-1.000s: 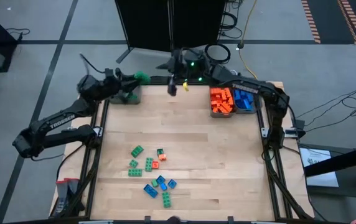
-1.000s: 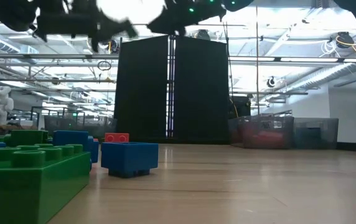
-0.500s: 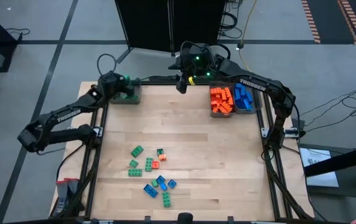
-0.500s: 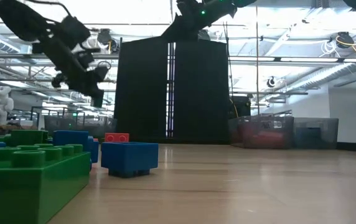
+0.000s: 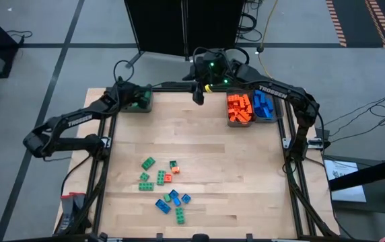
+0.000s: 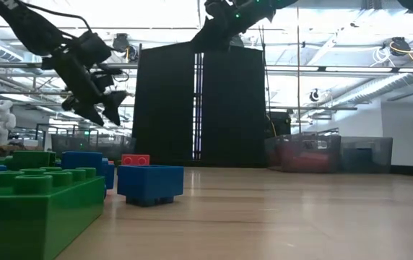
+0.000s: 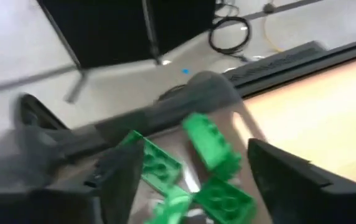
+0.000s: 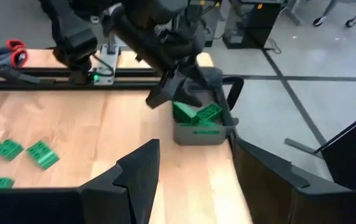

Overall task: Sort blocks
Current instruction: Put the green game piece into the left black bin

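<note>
**Green brick goes into the far-left bin**

From above: the left gripper (image 5: pixel 133 98) hangs over the grey bin (image 5: pixel 141 105) at the table's 11 o'clock corner, where green bricks are kept. The right gripper (image 5: pixel 197 95) waits at 12 o'clock, near the back edge, beside the orange bin (image 5: pixel 239 109) and the blue bin (image 5: pixel 265 107) at 1 o'clock. The unsorted blocks (image 5: pixel 164 188) lie in a loose group at about 7 o'clock on the wooden table (image 5: pixel 233 175), well apart from all bins.

From table height: the left gripper (image 6: pixel 104 112) is high in the air, its fingers spread wide. Large in the foreground are a green brick (image 6: pixel 29 209) and a blue brick (image 6: pixel 149 183).

From the left wrist: between the spread fingers (image 7: pixel 119 177) several green bricks (image 7: pixel 210 143) sit in the bin below. I see nothing held.

From the right wrist: its fingers (image 8: pixel 140 165) stand about half apart, with nothing between them; the green bin (image 8: pixel 198 127) shows beyond, the left arm over it.

My judgement: the release is the step here. To do it well, the arm should rise straight up before swinging back, so no finger catches a brick or the bin rim.
</note>
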{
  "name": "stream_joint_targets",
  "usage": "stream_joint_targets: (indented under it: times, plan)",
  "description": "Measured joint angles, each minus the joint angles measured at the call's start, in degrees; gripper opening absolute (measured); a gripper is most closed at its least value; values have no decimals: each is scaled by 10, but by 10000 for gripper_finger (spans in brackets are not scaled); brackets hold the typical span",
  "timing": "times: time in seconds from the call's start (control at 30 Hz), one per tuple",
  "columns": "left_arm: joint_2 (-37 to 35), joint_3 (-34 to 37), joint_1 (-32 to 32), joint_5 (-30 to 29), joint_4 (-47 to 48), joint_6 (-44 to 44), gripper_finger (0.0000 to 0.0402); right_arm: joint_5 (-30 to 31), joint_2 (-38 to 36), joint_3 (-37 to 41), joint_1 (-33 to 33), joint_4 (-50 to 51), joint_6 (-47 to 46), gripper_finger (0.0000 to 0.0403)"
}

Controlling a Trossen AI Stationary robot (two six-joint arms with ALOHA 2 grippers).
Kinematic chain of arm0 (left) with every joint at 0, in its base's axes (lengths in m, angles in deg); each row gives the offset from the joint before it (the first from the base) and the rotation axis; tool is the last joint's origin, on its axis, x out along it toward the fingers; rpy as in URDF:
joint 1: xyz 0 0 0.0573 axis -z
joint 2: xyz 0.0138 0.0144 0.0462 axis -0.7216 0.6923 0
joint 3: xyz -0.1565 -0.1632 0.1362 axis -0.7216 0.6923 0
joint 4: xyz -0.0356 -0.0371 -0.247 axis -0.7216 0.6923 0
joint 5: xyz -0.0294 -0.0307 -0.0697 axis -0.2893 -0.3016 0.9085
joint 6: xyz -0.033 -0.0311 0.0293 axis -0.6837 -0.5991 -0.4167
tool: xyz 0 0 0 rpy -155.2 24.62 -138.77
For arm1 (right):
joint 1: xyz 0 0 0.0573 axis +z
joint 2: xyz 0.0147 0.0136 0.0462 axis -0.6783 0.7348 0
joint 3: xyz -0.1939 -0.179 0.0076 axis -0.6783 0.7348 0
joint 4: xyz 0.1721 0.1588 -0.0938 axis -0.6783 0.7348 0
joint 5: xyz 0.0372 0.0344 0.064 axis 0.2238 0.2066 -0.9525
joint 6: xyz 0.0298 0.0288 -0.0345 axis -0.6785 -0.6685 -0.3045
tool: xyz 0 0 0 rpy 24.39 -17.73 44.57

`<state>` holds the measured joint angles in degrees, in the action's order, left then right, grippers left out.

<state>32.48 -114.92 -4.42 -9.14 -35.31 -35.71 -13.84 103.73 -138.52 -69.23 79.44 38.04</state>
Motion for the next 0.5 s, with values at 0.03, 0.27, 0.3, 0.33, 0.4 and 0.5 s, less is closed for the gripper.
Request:
stream_joint_targets:
  times: [0.03,0.27,0.3,0.33,0.4,0.5]
  plan:
    - [-7,0,1,13,8,-18,301,-9,0,0,0,1,0,196]
    - [-60,0,57,155,71,-53,329,-75,-40,-1,3,9,30,196]
    - [-68,0,74,180,79,-51,327,-74,-49,-1,3,17,39,196]
    - [-78,0,93,198,90,-50,324,-73,-57,-1,4,29,46,196]
    - [-93,0,135,206,117,-54,318,-71,-71,-1,4,41,55,196]
    - [-110,0,195,181,171,-71,309,-69,-88,-1,5,74,56,196]
